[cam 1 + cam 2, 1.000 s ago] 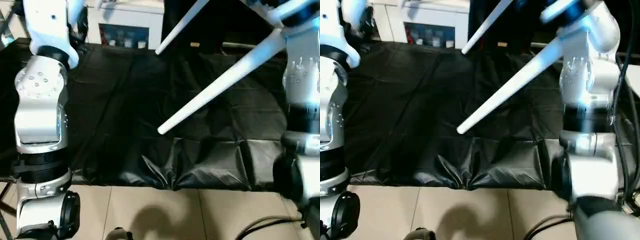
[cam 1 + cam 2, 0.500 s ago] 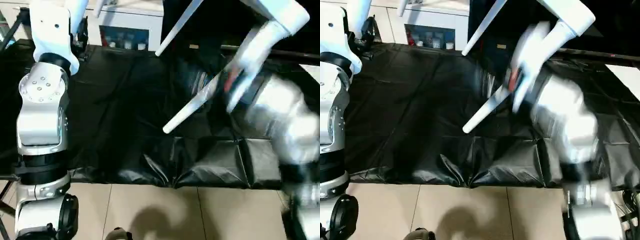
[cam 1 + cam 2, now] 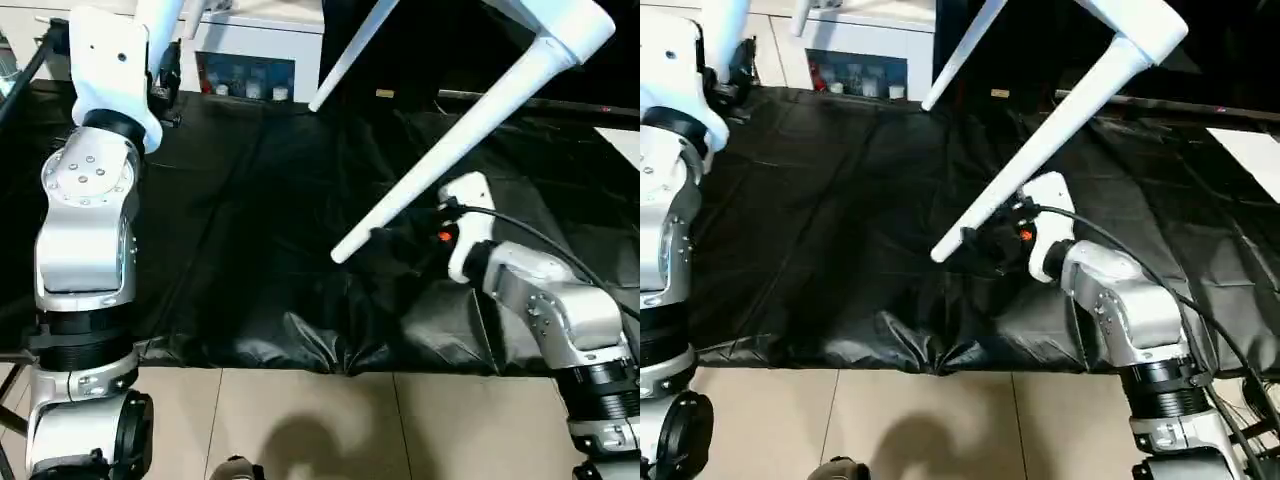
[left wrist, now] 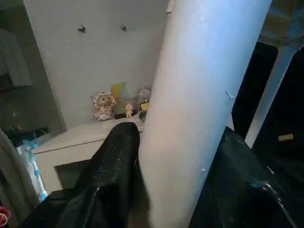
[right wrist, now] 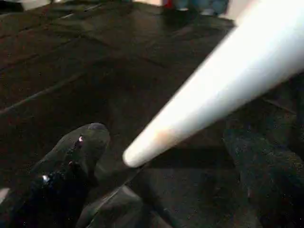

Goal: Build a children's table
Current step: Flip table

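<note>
Honestly, no readable writing anywhere. Upper right of the frame, the children's table [image 3: 560, 25] hangs tilted above the black cloth [image 3: 250, 220], one leg [image 3: 450, 160] slanting down toward centre. The right gripper [image 3: 985, 243] sits spread wide around that leg's tip. The left gripper [image 4: 175, 190] is clamped on another leg [image 4: 199, 95].

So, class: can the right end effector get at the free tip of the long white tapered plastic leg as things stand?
Probably yes. The right end effector sits open just beneath the long white tapered plastic leg, whose tip lies between its fingers, with nothing in between.
</note>
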### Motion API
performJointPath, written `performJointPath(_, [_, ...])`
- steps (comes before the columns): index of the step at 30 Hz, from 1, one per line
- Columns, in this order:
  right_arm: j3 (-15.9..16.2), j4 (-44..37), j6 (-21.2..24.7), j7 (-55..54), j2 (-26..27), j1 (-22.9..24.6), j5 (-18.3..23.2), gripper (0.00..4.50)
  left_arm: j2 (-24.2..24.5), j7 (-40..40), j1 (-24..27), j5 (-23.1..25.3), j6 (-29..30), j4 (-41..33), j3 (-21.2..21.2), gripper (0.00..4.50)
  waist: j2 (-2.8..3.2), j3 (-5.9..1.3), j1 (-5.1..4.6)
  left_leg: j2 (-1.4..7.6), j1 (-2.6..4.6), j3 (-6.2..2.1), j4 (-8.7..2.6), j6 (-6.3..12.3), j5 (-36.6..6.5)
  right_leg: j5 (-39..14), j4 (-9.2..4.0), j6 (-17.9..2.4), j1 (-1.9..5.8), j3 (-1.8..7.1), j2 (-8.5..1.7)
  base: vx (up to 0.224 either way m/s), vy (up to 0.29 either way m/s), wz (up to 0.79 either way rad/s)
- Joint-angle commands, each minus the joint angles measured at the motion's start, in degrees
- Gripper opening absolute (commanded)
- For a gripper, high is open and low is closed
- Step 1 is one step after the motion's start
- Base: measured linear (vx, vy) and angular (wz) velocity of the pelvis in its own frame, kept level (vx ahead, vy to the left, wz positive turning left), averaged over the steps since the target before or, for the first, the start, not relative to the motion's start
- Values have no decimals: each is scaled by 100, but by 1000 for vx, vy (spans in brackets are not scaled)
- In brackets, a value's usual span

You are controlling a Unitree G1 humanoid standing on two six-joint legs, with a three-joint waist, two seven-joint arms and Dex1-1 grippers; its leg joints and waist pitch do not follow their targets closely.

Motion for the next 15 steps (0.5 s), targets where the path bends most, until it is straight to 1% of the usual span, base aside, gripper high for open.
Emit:
performJointPath(1, [-193,146,249,-211,48,-148,-54,450,-29,8,-13,-167,-80,14,-12,200,36,-468,-51,230,332,-150,-467,-533,-1444,-627,-455,-948,78,200,-399,0,0,0])
performJointPath(3, [-206,106,384,-165,74,-157,31,450,-17,12,-4,-171,-77,8,-7,198,56,-472,-37,236,343,-144,-460,-498,-1340,-542,-444,-954,78,201,-394,0,0,0])
performJointPath(4, [-166,42,363,-165,75,-121,5,450,-8,14,6,-171,-68,-15,-3,198,47,-471,-33,240,334,-145,-463,-497,-1289,-479,-437,-947,88,196,-395,0,0,0])
performJointPath(6, [-182,145,206,-327,137,-145,-100,450,-2,14,21,-173,-61,-37,-1,198,48,-471,-34,238,333,-140,-463,-509,-1224,-417,-430,-945,83,195,-395,0,0,0])
performJointPath(7, [-240,324,33,-525,204,-216,-203,450,0,16,28,-174,-64,-34,2,198,52,-469,-33,236,335,-136,-464,-517,-1249,-450,-434,-944,77,196,-398,0,0,0])
performJointPath(8, [-240,324,33,-525,204,-216,-203,450,0,16,28,-174,-64,-34,2,198,54,-463,-43,232,340,-133,-467,-558,-1320,-570,-447,-946,61,196,-399,0,0,0])
performJointPath(9, [-314,548,-161,-729,282,-314,-304,450,1,15,37,-173,-71,-31,1,198,57,-463,-44,228,347,-132,-466,-568,-1386,-640,-453,-941,62,197,-400,0,0,0])
performJointPath(10, [-478,862,-466,-907,422,-468,-345,450,0,15,52,-174,-74,-36,-3,198,67,-454,-59,228,345,-141,-476,-617,-1492,-807,-461,-925,51,196,-400,0,0,0])
performJointPath(11, [-585,1120,-725,-987,519,-607,-360,450,-2,13,61,-174,-80,-31,-10,198,59,-456,-82,222,348,-134,-466,-652,-1612,-932,-468,-916,30,205,-415,0,0,0])
performJointPath(12, [-626,1225,-869,-971,564,-669,-345,450,-2,9,65,-173,-85,-25,-16,198,58,-459,-81,222,348,-145,-471,-668,-1679,-1028,-481,-873,38,195,-400,0,0,0])
performJointPath(13, [-628,1232,-878,-970,567,-673,-344,450,-2,9,65,-173,-85,-25,-16,198,61,-463,-70,230,360,-141,-470,-666,-1690,-1009,-479,-850,29,197,-402,0,0,0])
performJointPath(15, [-788,1586,-1291,-837,743,-872,-200,450,-9,9,91,-172,-103,-13,-30,196,63,-475,-84,234,351,-138,-468,-633,-1640,-800,-453,-839,27,200,-401,0,0,0])
